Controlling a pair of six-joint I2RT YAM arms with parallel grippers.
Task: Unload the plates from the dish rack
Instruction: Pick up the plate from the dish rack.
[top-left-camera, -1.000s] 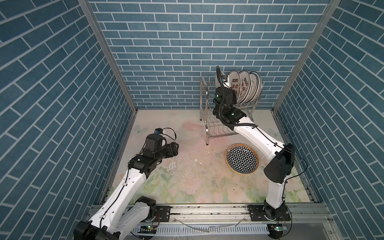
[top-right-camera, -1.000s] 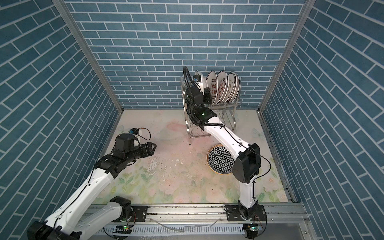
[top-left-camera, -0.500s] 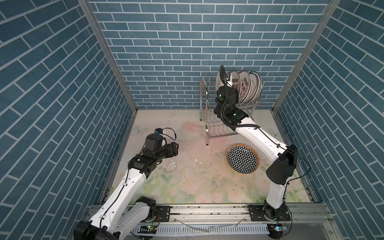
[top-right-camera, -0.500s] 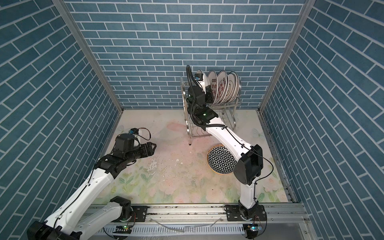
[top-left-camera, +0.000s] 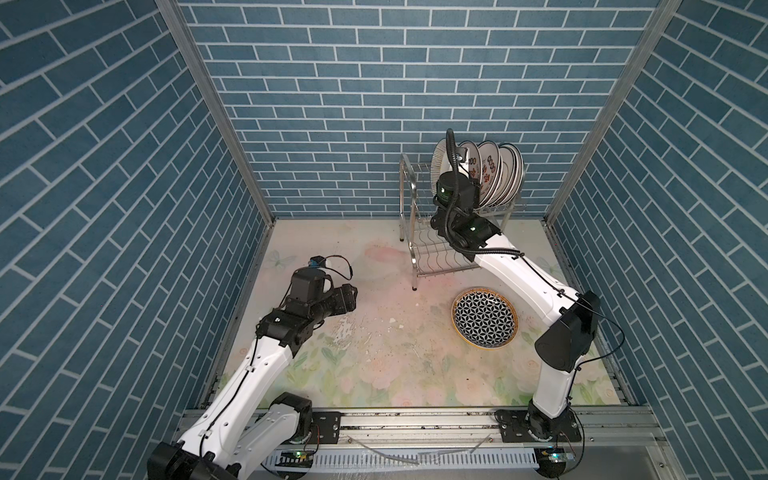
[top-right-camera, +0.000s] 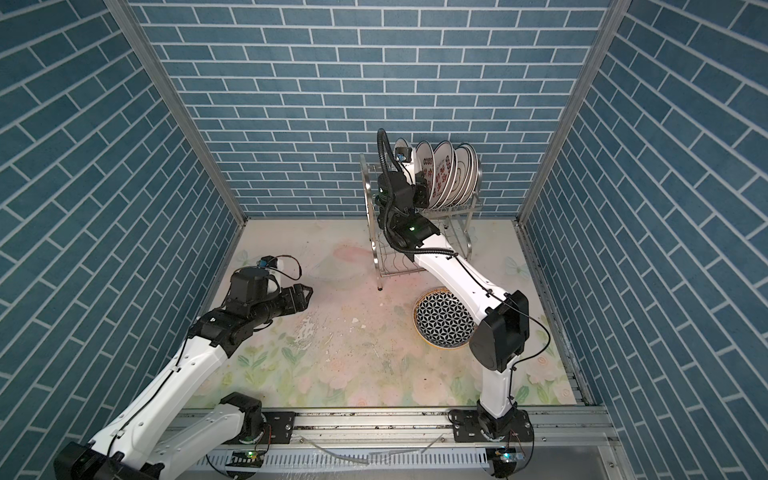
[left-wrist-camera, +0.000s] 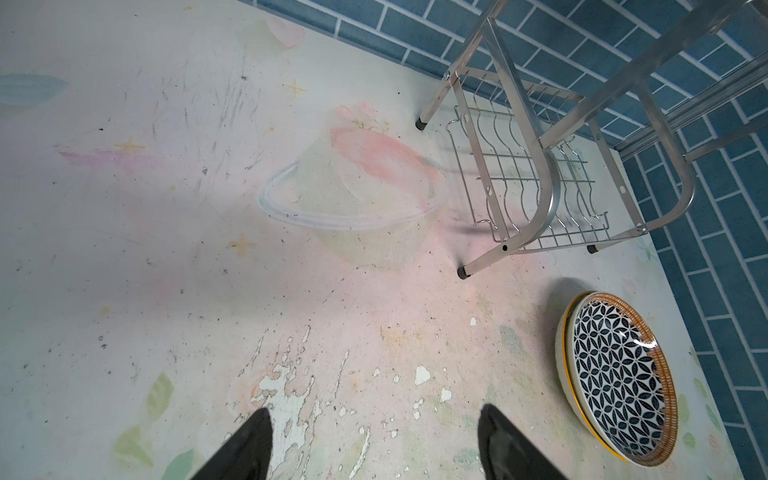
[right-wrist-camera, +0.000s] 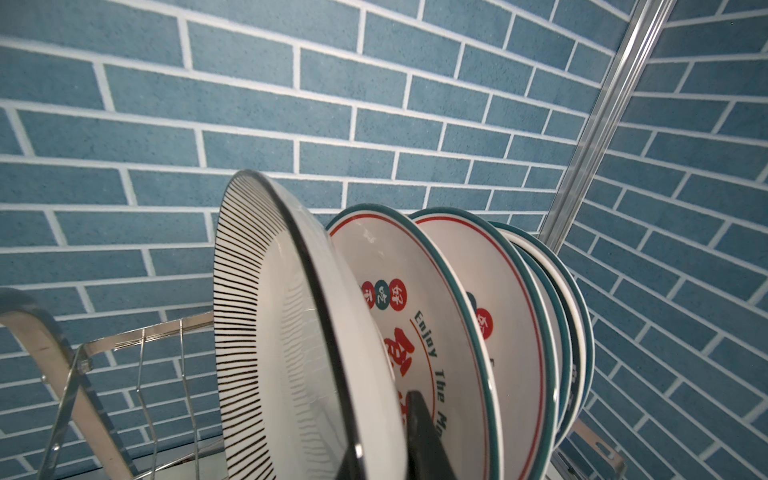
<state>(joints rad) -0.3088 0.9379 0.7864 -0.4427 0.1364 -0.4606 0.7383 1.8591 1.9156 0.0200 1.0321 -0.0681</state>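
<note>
While right jaws pinch 1 striped plate (right-wrist-camera: 266, 332) | left jaws wide | 1 geometric plate (top-left-camera: 484, 318) flat

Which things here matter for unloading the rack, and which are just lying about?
Job: dish rack; plates standing in it; black-striped plate, gripped by right pincer; geometric plate, already out.
Lying about: loose clear strip at the front rail; flaking floral mat; left pincer, open, empty.
</note>
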